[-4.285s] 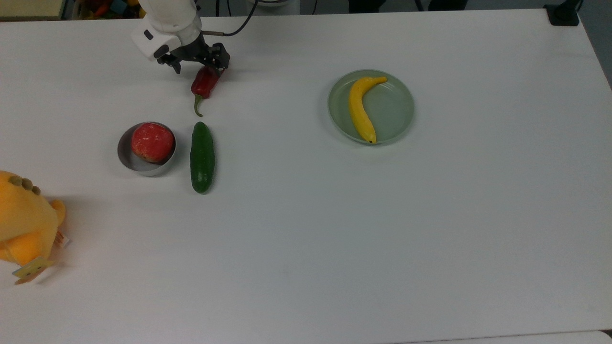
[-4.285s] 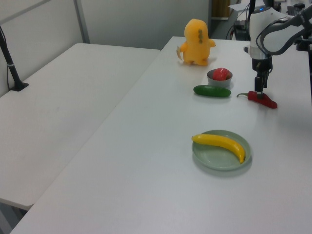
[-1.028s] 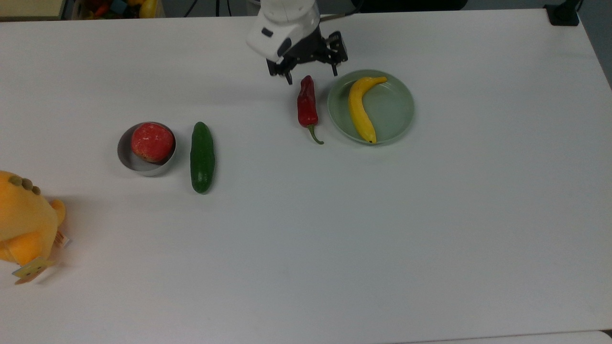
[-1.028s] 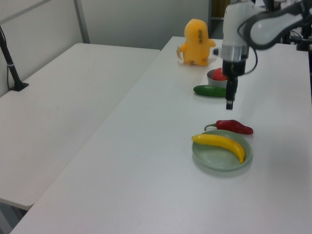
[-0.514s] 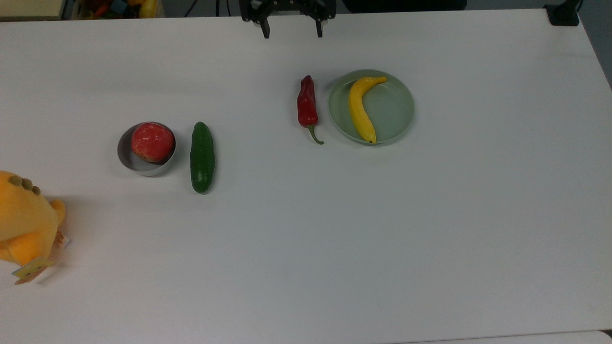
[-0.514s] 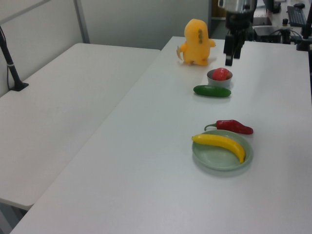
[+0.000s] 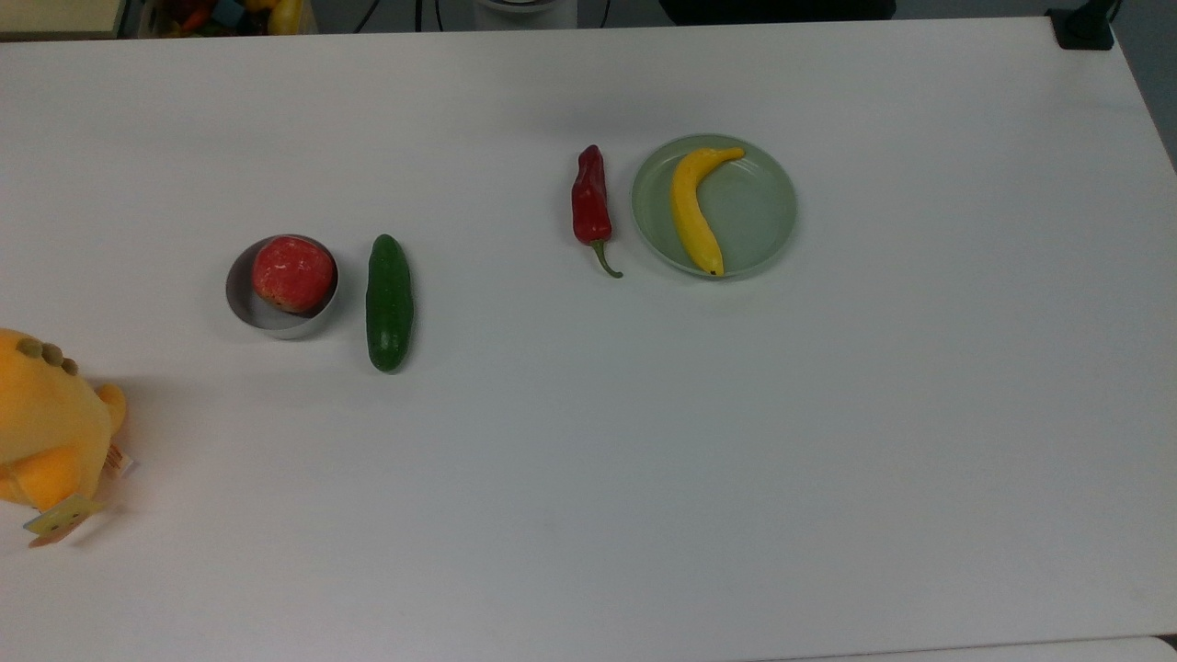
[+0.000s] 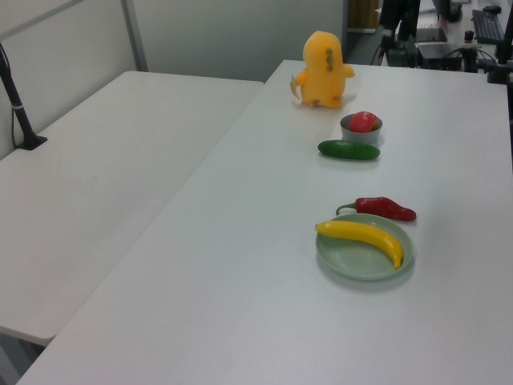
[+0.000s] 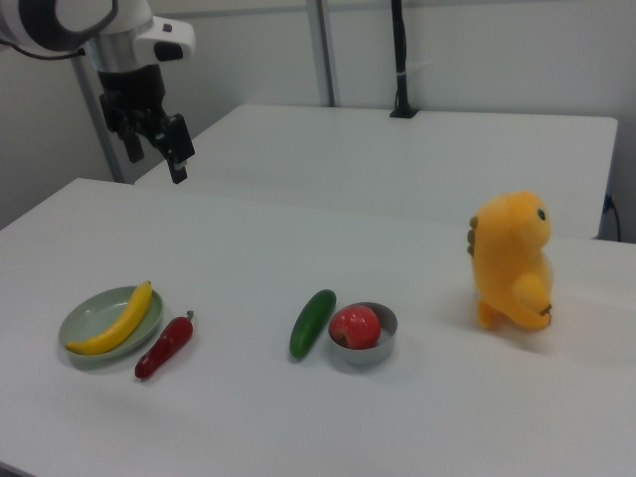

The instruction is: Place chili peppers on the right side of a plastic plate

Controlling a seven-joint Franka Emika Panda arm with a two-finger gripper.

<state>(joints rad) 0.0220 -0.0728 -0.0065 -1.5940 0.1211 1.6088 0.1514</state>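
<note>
- Chili pepper [image 7: 589,202] lies flat on the white tabletop [image 7: 588,460], just beside the pale green plastic plate [image 7: 754,211] on the top view's left, not touching its rim; the stem points toward the top view's near edge.
- Gripper [image 9: 152,154] hangs high above the tabletop's near edge in the right view, jaws spread, holding nothing.
- Banana [image 7: 691,208] lies in the plate.
</note>
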